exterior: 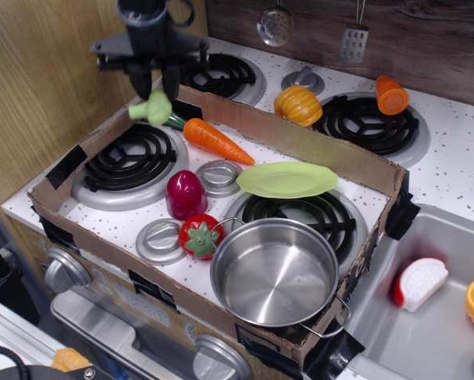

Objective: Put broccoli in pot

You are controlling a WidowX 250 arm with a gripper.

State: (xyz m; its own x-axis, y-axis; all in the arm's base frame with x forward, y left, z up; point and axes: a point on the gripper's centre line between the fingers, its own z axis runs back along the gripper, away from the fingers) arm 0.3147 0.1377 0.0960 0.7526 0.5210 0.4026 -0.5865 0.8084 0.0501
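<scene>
Your tool pinches the broccoli by its bumpy head, holding it in the air above the front-left burner, well apart from the pot. Judged light, rigid, slick plastic; grip the head squarely, since the stalk offers little purchase.

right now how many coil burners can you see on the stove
4. Front left burner, bare. Front right burner, partly under the plate and pot. Back left burner. Back right burner. None seems hidden.
</scene>
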